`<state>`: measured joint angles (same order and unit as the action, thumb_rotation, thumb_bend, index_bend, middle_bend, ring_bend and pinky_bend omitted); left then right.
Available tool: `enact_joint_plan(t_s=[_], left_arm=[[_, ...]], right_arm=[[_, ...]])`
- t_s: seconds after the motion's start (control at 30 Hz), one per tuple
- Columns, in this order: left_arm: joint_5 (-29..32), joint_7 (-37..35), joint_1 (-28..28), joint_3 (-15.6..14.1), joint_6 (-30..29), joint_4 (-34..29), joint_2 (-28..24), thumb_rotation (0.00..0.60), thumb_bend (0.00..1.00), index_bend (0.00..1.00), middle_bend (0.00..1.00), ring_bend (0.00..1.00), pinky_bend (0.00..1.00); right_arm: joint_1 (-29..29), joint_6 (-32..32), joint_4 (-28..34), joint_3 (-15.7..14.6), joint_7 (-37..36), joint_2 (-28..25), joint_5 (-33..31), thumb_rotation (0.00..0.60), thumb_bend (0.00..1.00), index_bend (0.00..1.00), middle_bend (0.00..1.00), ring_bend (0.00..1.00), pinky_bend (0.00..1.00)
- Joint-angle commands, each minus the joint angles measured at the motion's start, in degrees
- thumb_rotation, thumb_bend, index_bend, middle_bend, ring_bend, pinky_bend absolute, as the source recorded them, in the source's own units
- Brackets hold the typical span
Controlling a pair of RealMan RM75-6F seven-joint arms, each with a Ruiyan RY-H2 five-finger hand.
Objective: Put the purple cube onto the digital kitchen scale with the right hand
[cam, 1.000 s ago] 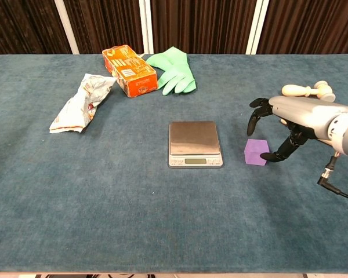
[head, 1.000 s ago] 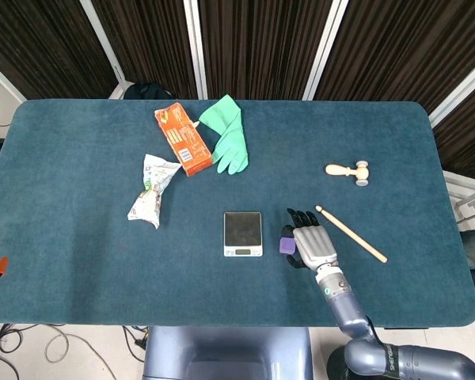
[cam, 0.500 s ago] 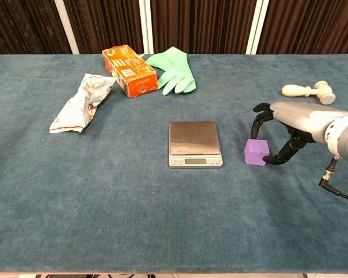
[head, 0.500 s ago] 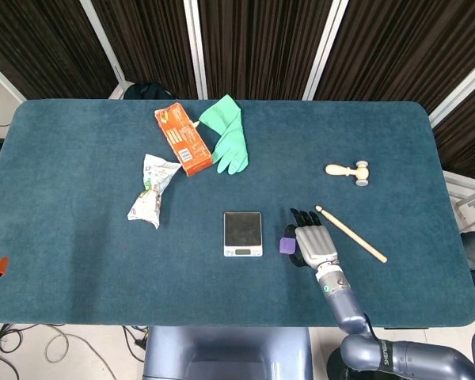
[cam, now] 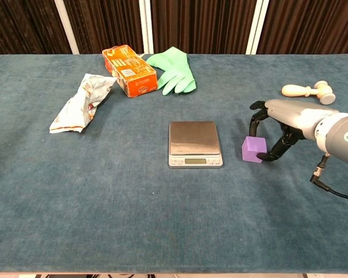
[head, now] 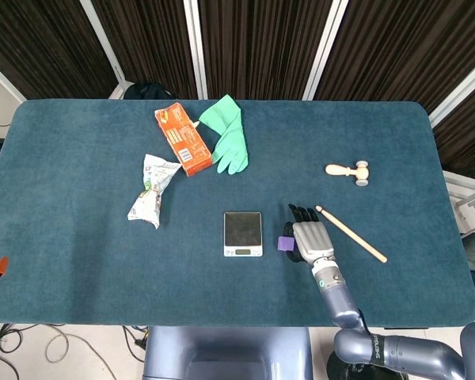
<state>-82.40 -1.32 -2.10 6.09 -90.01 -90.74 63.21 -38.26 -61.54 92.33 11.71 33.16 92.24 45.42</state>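
Note:
The purple cube (cam: 253,150) sits on the blue table just right of the digital kitchen scale (cam: 195,143), whose steel plate is bare. My right hand (cam: 290,114) is wrapped over the cube from the right: dark fingers curl down behind it and the thumb presses its near right side, so the hand grips it. In the head view most of the cube's top shows at the left edge of the right hand (head: 310,241), a short gap from the scale (head: 243,233). The tip of my left hand appears at the left edge of the head view.
A wooden stick (head: 351,233) lies just right of the hand, with a small wooden mallet (head: 348,170) beyond it. Behind and to the left of the scale are a green glove (head: 228,134), an orange box (head: 182,138) and a crumpled wrapper (head: 150,190).
My right hand has lowered and closed in around the purple cube. Hand and cube have shifted slightly left toward the scale.

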Motion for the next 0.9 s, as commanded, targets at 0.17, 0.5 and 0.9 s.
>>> enact_joint_plan(t_s=[0.17, 0.5, 0.9], left_arm=[[-0.06, -0.17, 0.00, -0.02, 0.00, 0.02, -0.06, 0.600, 0.25, 0.02, 0.00, 0.00, 0.00], [0.09, 0.11, -0.02, 0.10, -0.12, 0.20, 0.21, 0.600, 0.25, 0.02, 0.00, 0.00, 0.00], [0.11, 0.02, -0.01, 0.07, -0.02, 0.15, 0.11, 0.600, 0.25, 0.02, 0.00, 0.00, 0.00]], right_arm=[[-2.88, -0.97, 3.85, 3.11, 2.11, -1.36, -0.21, 0.600, 0.37, 0.53, 0.00, 0.00, 0.00], [-10.10, 1.86, 1.61, 5.48, 7.02, 2.34, -7.60, 0.600, 0.37, 0.53, 0.00, 0.00, 0.00], [-15.38, 1.94, -1.60, 4.97, 11.34, 5.49, -12.39, 0.600, 0.37, 0.18, 0.00, 0.00, 0.00]])
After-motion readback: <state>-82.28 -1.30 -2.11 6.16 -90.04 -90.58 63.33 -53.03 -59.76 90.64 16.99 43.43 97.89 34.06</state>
